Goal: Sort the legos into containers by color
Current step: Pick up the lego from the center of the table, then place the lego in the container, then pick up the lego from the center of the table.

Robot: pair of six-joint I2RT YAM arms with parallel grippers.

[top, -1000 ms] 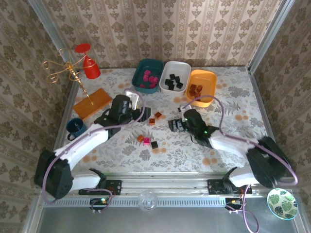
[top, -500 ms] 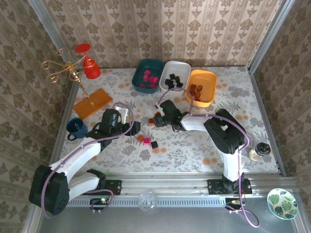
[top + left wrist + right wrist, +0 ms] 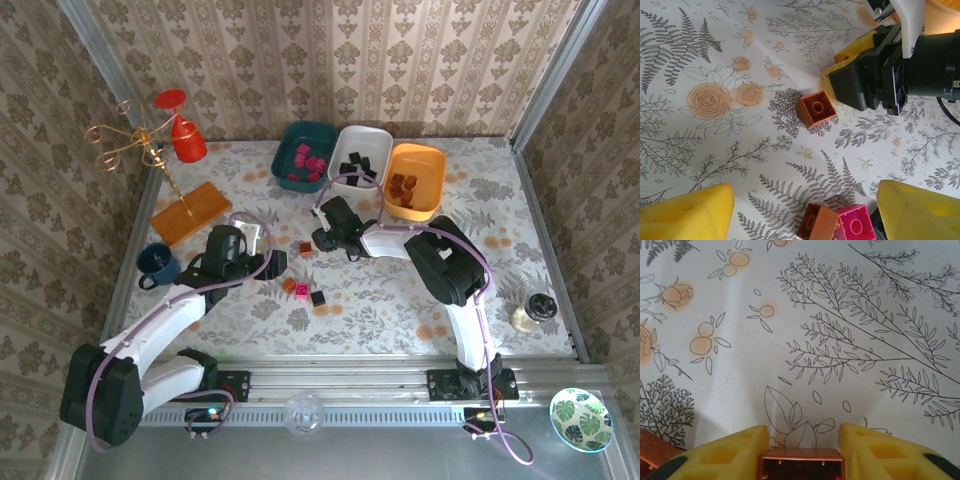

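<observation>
A: Stock, largest first?

B: Shallow plastic trays, far edge, in dark teal (image 3: pixel 300 128), white (image 3: pixel 362 130) and orange (image 3: pixel 432 170). Left gripper (image 3: pixel 802 197): spread wide, empty. Right gripper (image 3: pixel 802 440): clenched on a small reddish-brown plastic brick (image 3: pixel 801 462) — between its fingers, in front of the white tray.

Staged lab cell, wallpapered panels (image 3: pixel 350 60), aluminium frame (image 3: pixel 548 70), floral tabletop (image 3: pixel 380 310)

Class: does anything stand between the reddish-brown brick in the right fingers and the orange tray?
Nothing visible does. The small reddish-brown plastic brick sits between the right fingers; no object lies between it and the shallow orange plastic tray.
</observation>
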